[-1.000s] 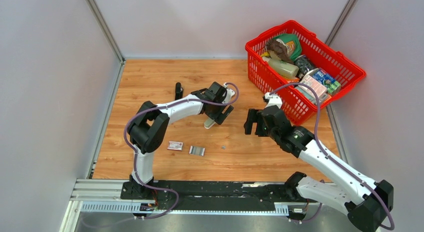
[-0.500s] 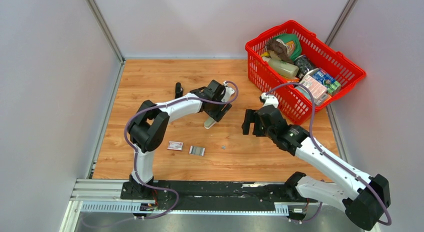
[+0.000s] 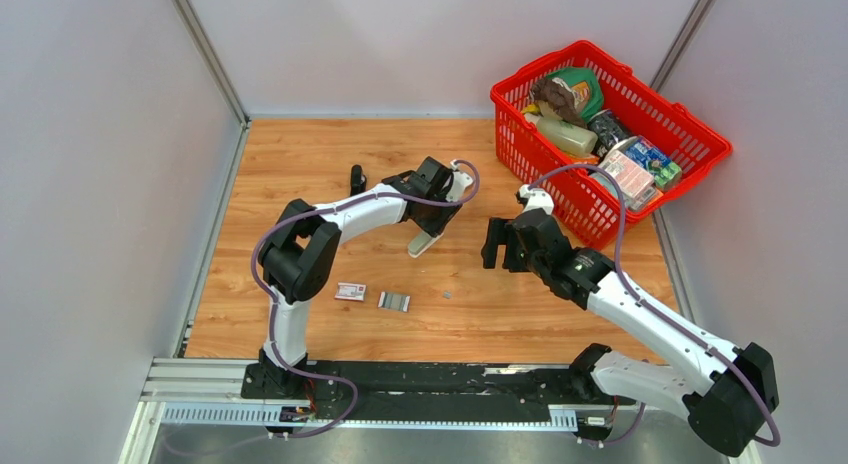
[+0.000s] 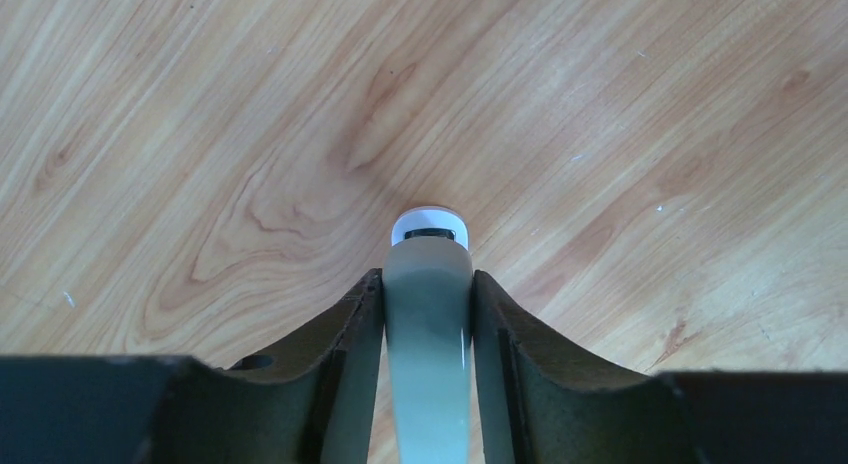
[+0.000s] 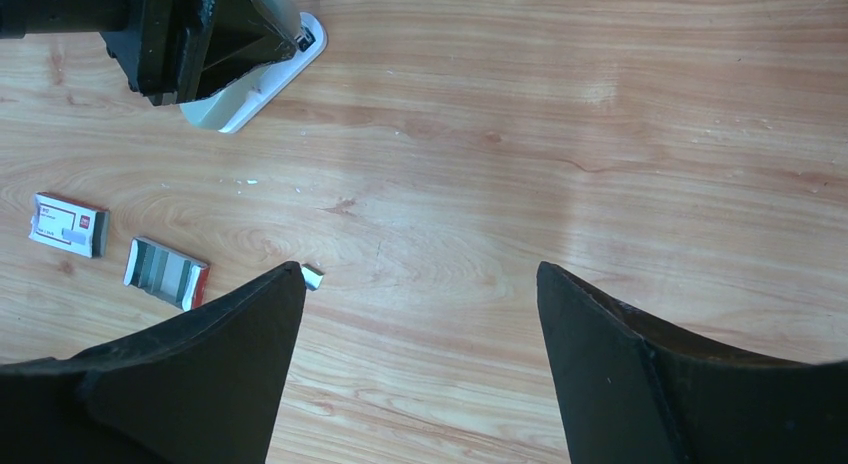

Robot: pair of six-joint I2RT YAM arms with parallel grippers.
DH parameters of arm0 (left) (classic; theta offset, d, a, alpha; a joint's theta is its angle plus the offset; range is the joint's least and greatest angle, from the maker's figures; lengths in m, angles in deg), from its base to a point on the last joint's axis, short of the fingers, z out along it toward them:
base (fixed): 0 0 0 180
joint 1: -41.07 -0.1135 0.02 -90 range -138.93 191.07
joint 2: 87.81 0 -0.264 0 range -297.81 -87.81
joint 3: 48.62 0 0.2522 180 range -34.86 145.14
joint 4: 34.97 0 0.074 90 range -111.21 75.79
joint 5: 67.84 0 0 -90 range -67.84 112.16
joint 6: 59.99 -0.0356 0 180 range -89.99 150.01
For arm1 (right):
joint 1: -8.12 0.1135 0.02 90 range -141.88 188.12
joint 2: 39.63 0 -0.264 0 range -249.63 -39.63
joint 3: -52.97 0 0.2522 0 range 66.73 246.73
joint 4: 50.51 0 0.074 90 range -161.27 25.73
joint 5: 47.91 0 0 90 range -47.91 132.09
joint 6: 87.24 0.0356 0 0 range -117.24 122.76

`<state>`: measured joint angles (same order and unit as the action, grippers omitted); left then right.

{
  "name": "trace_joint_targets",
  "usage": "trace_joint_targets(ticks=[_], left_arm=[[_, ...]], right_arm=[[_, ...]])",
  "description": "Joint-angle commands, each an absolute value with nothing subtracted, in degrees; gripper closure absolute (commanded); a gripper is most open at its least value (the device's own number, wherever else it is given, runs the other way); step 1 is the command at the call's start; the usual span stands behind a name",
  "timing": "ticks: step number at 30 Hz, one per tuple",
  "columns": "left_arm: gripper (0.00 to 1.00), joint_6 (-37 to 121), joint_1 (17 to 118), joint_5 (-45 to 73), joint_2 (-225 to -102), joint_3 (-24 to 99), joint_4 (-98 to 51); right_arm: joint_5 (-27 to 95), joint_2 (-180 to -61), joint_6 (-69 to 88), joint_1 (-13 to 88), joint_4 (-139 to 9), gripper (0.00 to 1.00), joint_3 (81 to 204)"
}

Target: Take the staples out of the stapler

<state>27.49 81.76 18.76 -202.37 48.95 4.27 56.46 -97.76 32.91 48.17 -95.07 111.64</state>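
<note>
One small black object sits toward the far left of the wood table, just beyond the L arm, touched by neither gripper. Tiny silvery staples bit lies near the table's middle. L gripper, right of the black object, is closed on a pale grey oblong stapler, fingers against both its sides. R gripper hovers wide open, empty, over bare wood. Nearer, to the left, lie a red-and-white box and an open tray. Red basket stands far right.
</note>
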Motion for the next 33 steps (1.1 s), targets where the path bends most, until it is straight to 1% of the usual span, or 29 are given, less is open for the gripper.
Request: trace_joint_targets(ticks=[1, 2, 3, 4, 6, 11, 20, 22, 27, 33], left_arm=[[0.6, 26.6, 81.6, 17.9, -201.5, 50.4, 4.3], [0.68, 26.6, 81.6, 17.9, -201.1, 50.3, 4.5], [0.73, 26.6, 81.6, 18.0, -200.9, 50.0, 4.7], [0.86, 26.8, 81.6, 18.6, -200.1, 49.8, 4.9], [1.0, 27.1, 81.6, 18.9, -198.5, 49.3, 5.1], [1.0, 28.2, 81.7, 14.4, -193.2, 47.8, 5.9], [1.0, 29.7, 81.7, -5.8, -178.7, 42.6, 6.0], [1.0, 31.1, 81.7, -9.8, -176.0, 41.3, 6.0], [1.0, 32.9, 81.7, -21.1, -170.3, 38.8, 5.6], [1.0, 33.7, 82.2, -28.5, -163.9, 34.2, 4.8]], right_arm=[[56.1, -97.1, 33.2, 48.1, -92.8, 0.12, 111.4], [56.0, -96.9, 33.3, 48.1, -93.0, 0.12, 111.5], [56.0, -96.7, 33.3, 48.1, -93.2, 0.12, 111.4], [55.9, -96.4, 33.4, 48.1, -93.4, 0.13, 111.6], [55.5, -95.8, 33.7, 48.1, -93.4, 0.13, 111.6], [52.9, -94.5, 33.3, 48.1, -94.3, 0.15, 112.9], [43.1, -89.1, 28.0, 48.1, -94.8, 0.18, 115.2], [38.6, -87.7, 26.8, 48.1, -94.3, 0.18, 115.7], [32.3, -85.1, 23.5, 48.1, -94.0, 0.23, 118.4], [22.9, -85.2, 19.1, 48.2, -94.5, 0.3, 122.2]])
